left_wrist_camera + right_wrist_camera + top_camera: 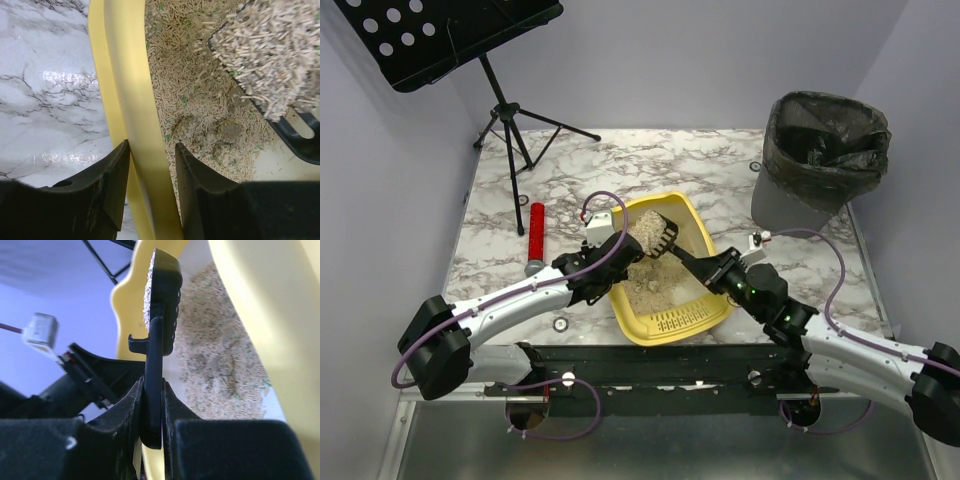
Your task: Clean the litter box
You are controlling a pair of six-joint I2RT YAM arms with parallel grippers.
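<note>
The yellow litter box (pixel 704 233) lies mid-table, its slotted sieve end (pixel 682 320) nearest me, with beige litter (pixel 648 282) inside. My left gripper (pixel 613 256) is part open around the box's left wall; in the left wrist view the yellow wall (pixel 125 75) runs between my fingertips (pixel 152 150). My right gripper (pixel 707 268) is shut on the handle of a black slotted scoop (pixel 660 236). The scoop is heaped with litter and held above the box's far left part. The scoop (pixel 161 290) stands edge-on above my right gripper (pixel 152 390); it also shows in the left wrist view (pixel 300 145).
A grey bin with a black bag (pixel 820 160) stands at the far right. A red-handled tool (pixel 536 235) lies left of the box. A black music stand (pixel 510 110) stands at the far left corner of the marble table (pixel 650 165).
</note>
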